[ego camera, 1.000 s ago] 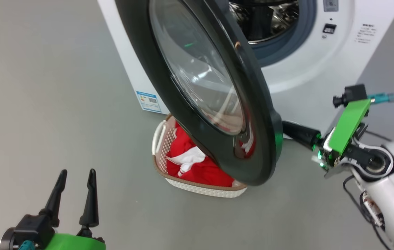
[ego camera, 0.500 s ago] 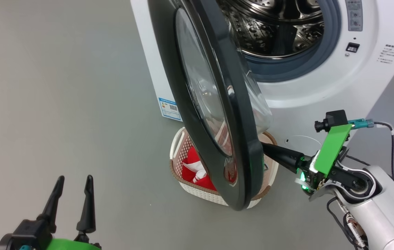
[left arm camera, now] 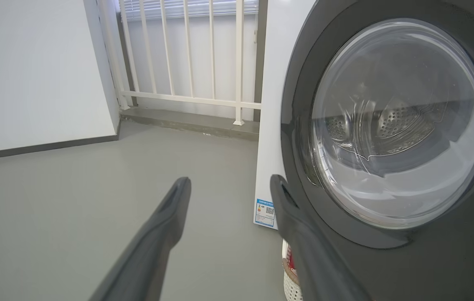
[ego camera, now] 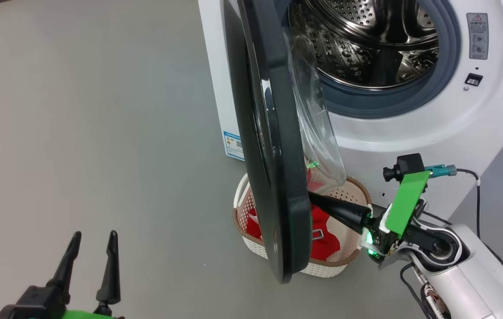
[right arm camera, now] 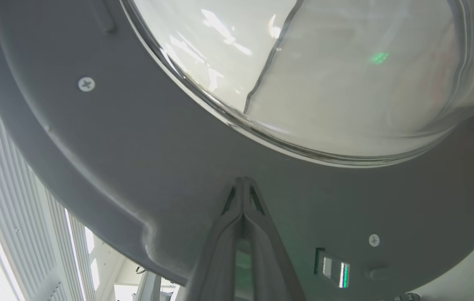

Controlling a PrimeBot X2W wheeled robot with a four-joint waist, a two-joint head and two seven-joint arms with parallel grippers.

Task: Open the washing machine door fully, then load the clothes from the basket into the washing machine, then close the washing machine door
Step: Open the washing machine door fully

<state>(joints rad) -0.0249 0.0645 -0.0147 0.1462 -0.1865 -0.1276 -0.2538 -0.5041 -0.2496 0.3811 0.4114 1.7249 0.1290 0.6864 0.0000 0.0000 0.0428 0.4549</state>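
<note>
Before you, the grey floor (ego camera: 78, 110) bears the white washing machine (ego camera: 411, 141) and, just in front of its base, the cream perforated basket (ego camera: 255, 245), standing upright.

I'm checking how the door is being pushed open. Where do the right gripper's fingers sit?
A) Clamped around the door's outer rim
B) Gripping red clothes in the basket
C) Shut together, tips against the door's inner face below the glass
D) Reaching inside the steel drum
C: in the right wrist view the right gripper has its fingers shut together, with their tips against the grey inner face of the washing machine door, just below the glass bowl.
</note>
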